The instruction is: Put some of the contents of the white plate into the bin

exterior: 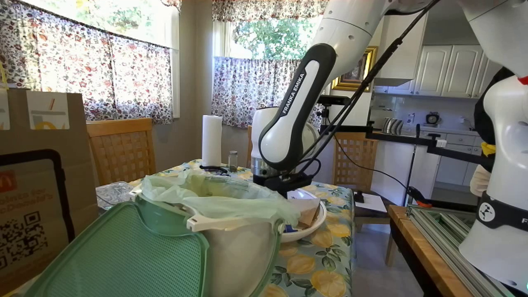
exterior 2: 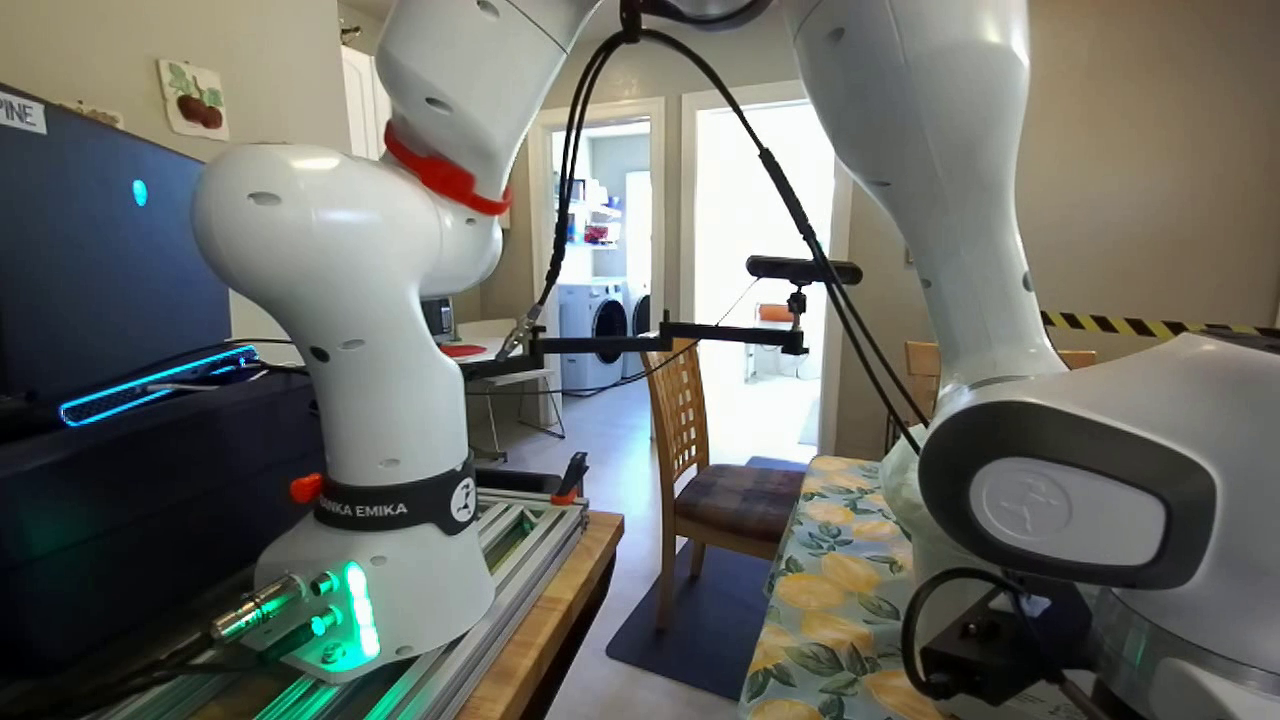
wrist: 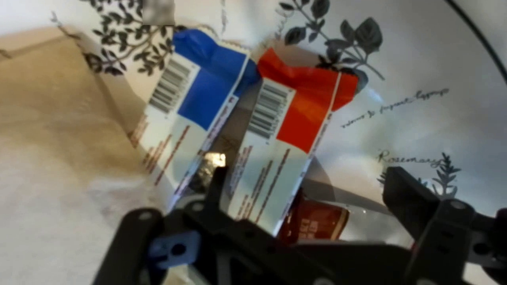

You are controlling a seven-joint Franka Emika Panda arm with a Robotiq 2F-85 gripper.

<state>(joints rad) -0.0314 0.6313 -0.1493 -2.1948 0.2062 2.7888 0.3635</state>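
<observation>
The white plate (exterior: 321,220) rests on the table behind the bin in an exterior view; its herb-printed surface (wrist: 404,67) fills the wrist view. On it lie a blue-and-white packet (wrist: 206,85), a red-and-white packet (wrist: 295,114), a dark red wrapper (wrist: 317,221) and brown paper (wrist: 59,111). My gripper (wrist: 307,174) is open over the plate, fingers wide apart. The red-and-white packet's lower part shows between the fingers, close to one; contact cannot be told. The bin (exterior: 243,251), lined with a pale-green bag (exterior: 231,206), hides the fingertips in that exterior view.
The bin's green mesh lid (exterior: 136,251) hangs towards the camera. A brown paper bag (exterior: 41,173) stands beside it. Farther back on the table are a paper-towel roll (exterior: 212,140), a small jar (exterior: 233,161) and a black item (exterior: 214,169).
</observation>
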